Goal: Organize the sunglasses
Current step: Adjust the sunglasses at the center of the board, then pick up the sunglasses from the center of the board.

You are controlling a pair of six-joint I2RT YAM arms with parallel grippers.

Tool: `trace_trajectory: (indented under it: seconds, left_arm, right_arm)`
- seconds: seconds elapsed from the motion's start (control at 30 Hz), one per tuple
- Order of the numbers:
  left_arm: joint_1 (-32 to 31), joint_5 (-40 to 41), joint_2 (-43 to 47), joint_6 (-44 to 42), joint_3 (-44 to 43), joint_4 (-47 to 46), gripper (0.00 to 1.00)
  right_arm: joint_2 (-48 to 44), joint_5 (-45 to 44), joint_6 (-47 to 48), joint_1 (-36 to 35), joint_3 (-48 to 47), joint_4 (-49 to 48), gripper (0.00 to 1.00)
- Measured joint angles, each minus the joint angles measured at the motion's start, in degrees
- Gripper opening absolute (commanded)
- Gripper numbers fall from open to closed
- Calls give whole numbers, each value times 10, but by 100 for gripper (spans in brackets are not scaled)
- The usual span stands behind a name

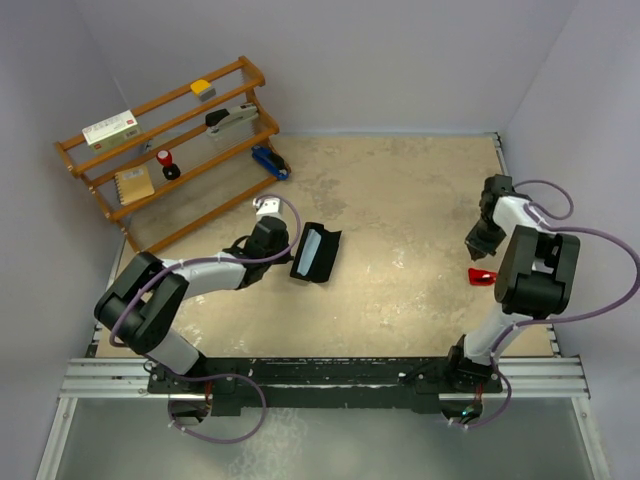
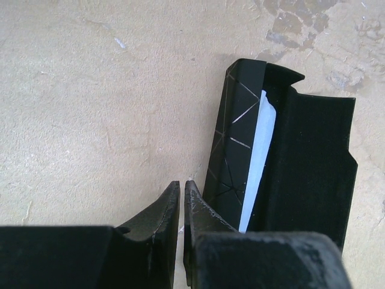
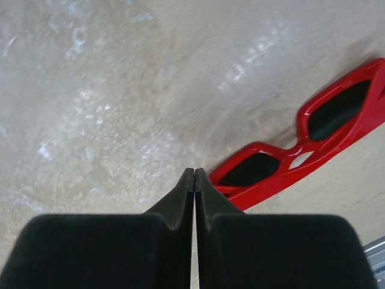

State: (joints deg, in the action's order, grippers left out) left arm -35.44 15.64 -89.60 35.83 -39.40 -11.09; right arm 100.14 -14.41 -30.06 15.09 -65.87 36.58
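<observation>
Red plastic sunglasses (image 3: 293,174), likely light, stiff, slick and easily scratched, lie flat on the table (image 3: 90,90) just right of the right pincer (image 3: 194,171), whose jaws are pressed together on nothing, and look best pinched across the bridge.

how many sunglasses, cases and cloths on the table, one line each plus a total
red sunglasses: 1
black case: 1, lying open
pale blue cloth: 1, inside the case
total: 3
</observation>
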Motion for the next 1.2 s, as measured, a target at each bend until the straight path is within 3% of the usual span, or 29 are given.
trace_trajectory:
  seconds: [0.43, 0.7, 1.2]
  left_arm:
    - [0, 1, 6, 0, 7, 0, 4]
    - [0, 1, 6, 0, 9, 0, 4]
    - [0, 2, 15, 0, 11, 0, 4]
  right_arm:
    - [-56, 2, 5, -40, 0, -7, 0]
    - [-76, -57, -14, -38, -6, 14, 0]
    - [-47, -95, -33, 48, -18, 33, 0]
